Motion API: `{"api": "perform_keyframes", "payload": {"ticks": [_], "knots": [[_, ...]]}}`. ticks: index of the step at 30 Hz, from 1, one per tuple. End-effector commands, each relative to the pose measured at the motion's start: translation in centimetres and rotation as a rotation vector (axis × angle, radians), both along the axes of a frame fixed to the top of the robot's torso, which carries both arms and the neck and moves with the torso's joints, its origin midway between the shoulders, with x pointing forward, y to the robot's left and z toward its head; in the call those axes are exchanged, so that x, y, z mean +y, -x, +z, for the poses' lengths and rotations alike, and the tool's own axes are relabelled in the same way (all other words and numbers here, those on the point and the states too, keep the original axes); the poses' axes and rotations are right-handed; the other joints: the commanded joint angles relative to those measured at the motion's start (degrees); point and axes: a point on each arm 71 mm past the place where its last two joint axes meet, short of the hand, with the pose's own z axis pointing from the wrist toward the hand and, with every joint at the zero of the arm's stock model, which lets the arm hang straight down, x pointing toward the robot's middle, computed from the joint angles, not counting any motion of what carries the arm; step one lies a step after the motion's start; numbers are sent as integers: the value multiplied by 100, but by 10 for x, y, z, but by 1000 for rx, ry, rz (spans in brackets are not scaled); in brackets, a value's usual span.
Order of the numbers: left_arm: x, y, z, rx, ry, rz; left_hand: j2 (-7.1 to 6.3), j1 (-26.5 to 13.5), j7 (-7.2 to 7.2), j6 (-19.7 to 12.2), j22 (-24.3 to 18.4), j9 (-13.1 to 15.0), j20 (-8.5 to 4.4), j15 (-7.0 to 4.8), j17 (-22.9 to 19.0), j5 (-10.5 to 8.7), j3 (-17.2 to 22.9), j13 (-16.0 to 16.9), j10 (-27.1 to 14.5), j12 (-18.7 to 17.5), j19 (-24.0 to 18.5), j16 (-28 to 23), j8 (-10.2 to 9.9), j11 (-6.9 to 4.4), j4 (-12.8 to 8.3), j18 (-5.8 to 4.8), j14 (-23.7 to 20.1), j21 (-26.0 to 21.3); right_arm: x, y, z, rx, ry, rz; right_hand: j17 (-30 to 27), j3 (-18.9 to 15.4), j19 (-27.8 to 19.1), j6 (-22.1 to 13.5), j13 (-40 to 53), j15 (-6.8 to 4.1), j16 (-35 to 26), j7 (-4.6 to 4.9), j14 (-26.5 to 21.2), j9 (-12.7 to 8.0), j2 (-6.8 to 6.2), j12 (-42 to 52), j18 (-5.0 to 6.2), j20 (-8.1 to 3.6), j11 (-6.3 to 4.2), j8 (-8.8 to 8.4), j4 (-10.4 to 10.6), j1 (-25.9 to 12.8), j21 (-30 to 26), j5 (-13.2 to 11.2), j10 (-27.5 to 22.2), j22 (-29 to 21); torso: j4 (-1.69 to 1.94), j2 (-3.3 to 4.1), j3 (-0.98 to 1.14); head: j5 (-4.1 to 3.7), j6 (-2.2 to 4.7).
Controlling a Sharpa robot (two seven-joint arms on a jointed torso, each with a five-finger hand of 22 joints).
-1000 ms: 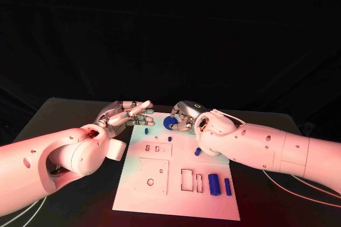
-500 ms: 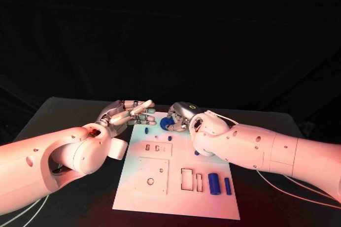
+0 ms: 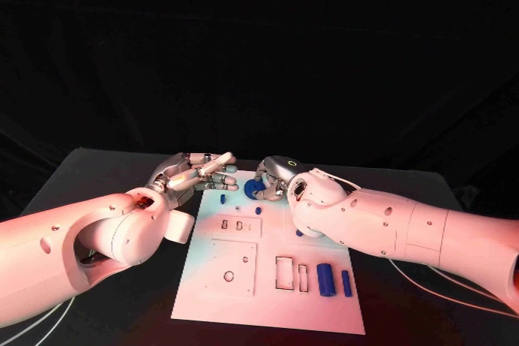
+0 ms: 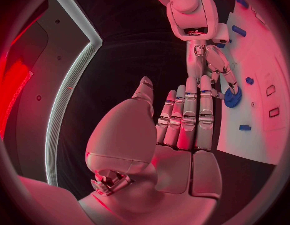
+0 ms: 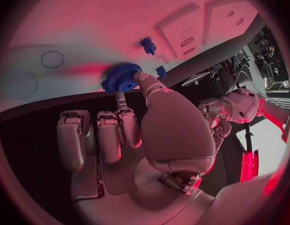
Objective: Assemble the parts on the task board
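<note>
1. Fingers point(image 5: 129, 125) of the right hand point(image 3: 279, 179) pinch a blue toothed gear point(image 3: 257, 187) between thumb and one fingertip, the others curled beside it; the left hand point(image 3: 195, 175) holds nothing, its fingers straight, side by side.
2. Seen from the head camera, the gear sits at the far edge of the white task board point(image 3: 244, 297), at about 12 o'clock from the board's centre, right at the rim where board meets black table point(image 3: 97, 173).
3. The left hand hovers off the board's far-left corner, at about 9 o'clock from the gear, near but apart; the gap between the hands is narrow.
4. Open board surface lies toward 6 o'clock, with rectangular cut-outs and two blue pegs point(image 3: 325, 275) lying at about 5 o'clock.
5. The gear is a flat blue disc with fine teeth round its edge; two small blue studs point(image 5: 148, 45) stand on the board near it.
</note>
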Motion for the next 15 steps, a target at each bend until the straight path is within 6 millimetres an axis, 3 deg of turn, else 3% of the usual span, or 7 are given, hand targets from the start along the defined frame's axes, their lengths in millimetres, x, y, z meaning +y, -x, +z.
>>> {"api": "perform_keyframes", "payload": {"ticks": [1,4,6,10,15], "knots": [[-2,1,1,1,9,-23,47,-25,10,-30,-10,-9,21,28,12,12,-43,-3,-28,-36,7,-31,-32,2,-8,71,-32,-32,0,0,-1,5,27,2,1475,37,262,-25,579,-6,35,37,589,-7,-16,-32,-88,-4,23,-64,-1,-65,2,-44,-36,1074,-9,1,0,4,7],[-1,1,1,4,7,-22,47,-26,10,-30,-10,-9,22,28,12,12,-44,-3,-28,-37,7,-31,-32,3,-8,71,-33,-33,1,1,-1,5,26,11,1476,25,250,-138,531,29,35,87,590,-25,-60,-79,-84,24,66,-200,20,-131,-12,-113,-82,1062,-2,1,2,-6,3],[-1,1,1,6,6,-20,47,-26,10,-30,-10,-9,22,28,12,12,-44,-3,-28,-37,7,-31,-32,3,-8,71,-33,-33,2,2,-1,4,21,16,1473,-13,242,-339,503,80,34,150,589,-63,-92,-105,-82,67,131,-385,37,-181,-22,-380,-112,1054,3,3,5,-7,-1],[0,1,0,11,2,-17,47,-26,10,-30,-10,-9,22,28,12,12,-44,-3,-29,-37,7,-31,-33,3,-8,71,-33,-33,2,3,-1,5,14,21,1471,-147,234,-437,479,133,33,201,588,-71,-129,-125,-78,121,181,-549,105,-276,-34,-753,-139,1048,4,1,2,-7,-2],[1,0,0,16,-2,-11,51,-10,12,-32,-13,-10,22,29,16,13,-44,-3,-32,-41,6,-34,-37,4,-20,72,-36,-34,1,3,-1,8,8,18,1466,-226,228,-454,462,149,31,218,587,-65,-141,-140,-75,142,198,-617,141,-293,-42,-831,-159,1042,-4,1,-1,-3,-5]]}}
